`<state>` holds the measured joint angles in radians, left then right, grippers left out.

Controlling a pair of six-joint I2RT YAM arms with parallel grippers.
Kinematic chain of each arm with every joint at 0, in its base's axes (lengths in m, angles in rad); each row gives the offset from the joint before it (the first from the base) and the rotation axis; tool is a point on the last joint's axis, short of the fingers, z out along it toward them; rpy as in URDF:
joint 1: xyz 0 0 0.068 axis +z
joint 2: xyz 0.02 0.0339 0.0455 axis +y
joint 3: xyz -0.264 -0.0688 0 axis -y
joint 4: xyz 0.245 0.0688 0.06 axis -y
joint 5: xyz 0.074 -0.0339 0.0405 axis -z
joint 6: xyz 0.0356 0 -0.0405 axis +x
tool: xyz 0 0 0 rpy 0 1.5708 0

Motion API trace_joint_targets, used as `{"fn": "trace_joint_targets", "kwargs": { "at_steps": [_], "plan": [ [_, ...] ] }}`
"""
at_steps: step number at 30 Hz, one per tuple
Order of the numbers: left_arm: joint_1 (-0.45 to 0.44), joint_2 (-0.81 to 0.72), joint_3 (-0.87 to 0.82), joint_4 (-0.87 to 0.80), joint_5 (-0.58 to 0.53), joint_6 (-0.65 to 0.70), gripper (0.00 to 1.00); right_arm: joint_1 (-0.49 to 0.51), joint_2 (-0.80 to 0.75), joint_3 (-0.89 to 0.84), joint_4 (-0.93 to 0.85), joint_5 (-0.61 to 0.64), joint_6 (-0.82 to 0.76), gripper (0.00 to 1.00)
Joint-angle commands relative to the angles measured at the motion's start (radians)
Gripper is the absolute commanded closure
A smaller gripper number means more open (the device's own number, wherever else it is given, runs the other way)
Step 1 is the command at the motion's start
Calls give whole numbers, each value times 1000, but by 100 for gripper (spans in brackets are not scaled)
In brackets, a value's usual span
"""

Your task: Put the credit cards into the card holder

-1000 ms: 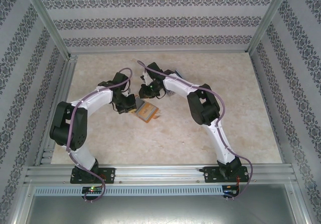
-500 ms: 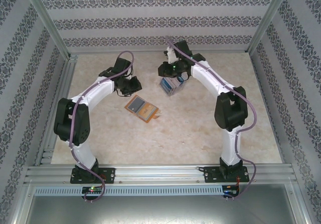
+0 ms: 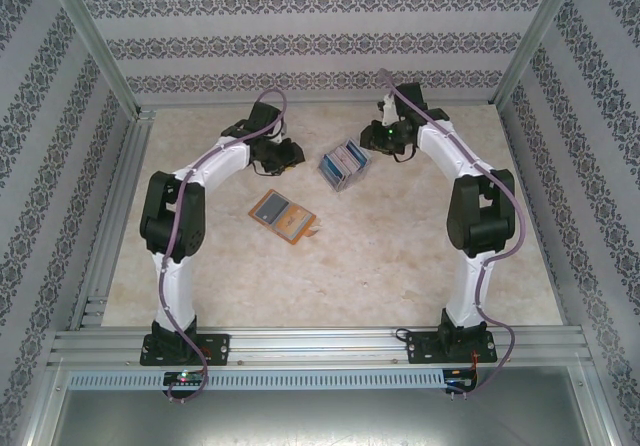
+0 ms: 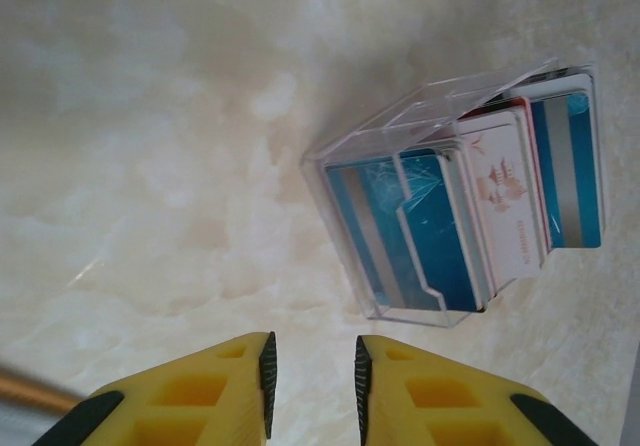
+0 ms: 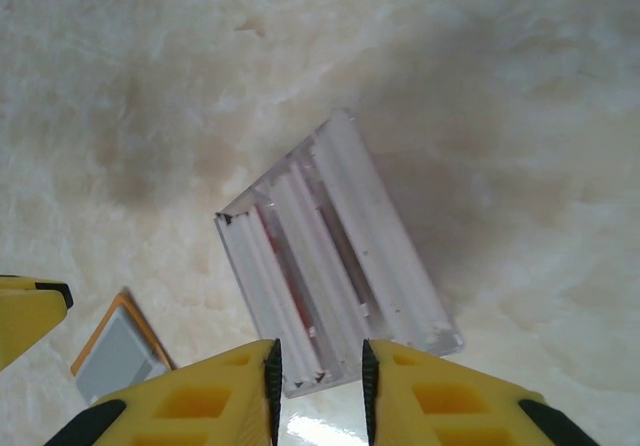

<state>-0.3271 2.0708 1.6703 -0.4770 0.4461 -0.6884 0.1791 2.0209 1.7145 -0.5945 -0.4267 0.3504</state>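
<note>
You're basically at the fetch-a-card step here. The small orange-brown leather-like card holder (image 3: pixel 283 215) lies flat on the pale marbled tabletop (image 3: pixel 400 256), near-left of the clear plastic box (image 3: pixel 343 164) and well apart from it. One grey card (image 5: pixel 118 356) is on it or in it, can't tell which. The rest of the thin plastic credit cards (image 4: pixel 440 236), some blue and one white-pinkish, are slotted side by side inside that box. I can't tell whether the box sits square or leans. Your left arm (image 3: pixel 215 166) hangs just left of the box and your right arm (image 3: pixel 450 156) just right of it. Both sets of jaws are spread a little and pinching nothing, with bare tabletop showing through the gap. For the next move, I'd bring one set of jaws onto the exposed edge of an outer card, pinch just that one and draw it out along its slot. The cards look tightly packed and the box looks light, so it'll probably drag along. You might want the other arm steadying the box first.
</note>
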Motion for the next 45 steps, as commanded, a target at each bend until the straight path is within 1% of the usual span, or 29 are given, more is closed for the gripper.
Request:
{"fn": "trace_joint_targets", "kwargs": {
  "at_steps": [1, 5, 12, 17, 22, 28, 33, 45],
  "plan": [
    [-22, 41, 58, 37, 33, -28, 70, -8, 40, 37, -8, 8, -29, 69],
    [-40, 80, 96, 35, 37, -33, 70, -24, 110, 107, -46, -27, -29, 68],
    [-64, 141, 153, 32, 59, -44, 69, -22, 189, 193, -88, -69, -29, 66],
    [-82, 182, 197, 13, 83, -42, 69, -22, 221, 247, -137, -20, -59, 64],
    [-96, 204, 203, 14, 97, -43, 68, -22, 234, 268, -156, 11, -74, 63],
    [-105, 221, 205, 10, 101, -44, 68, -15, 301, 344, -220, -17, -89, 59],
    [-106, 235, 204, 6, 102, -47, 68, 8, 305, 354, -214, -58, -91, 59],
    [-108, 250, 214, 4, 116, -49, 68, 38, 284, 363, -223, -48, -95, 59]
  ]
}}
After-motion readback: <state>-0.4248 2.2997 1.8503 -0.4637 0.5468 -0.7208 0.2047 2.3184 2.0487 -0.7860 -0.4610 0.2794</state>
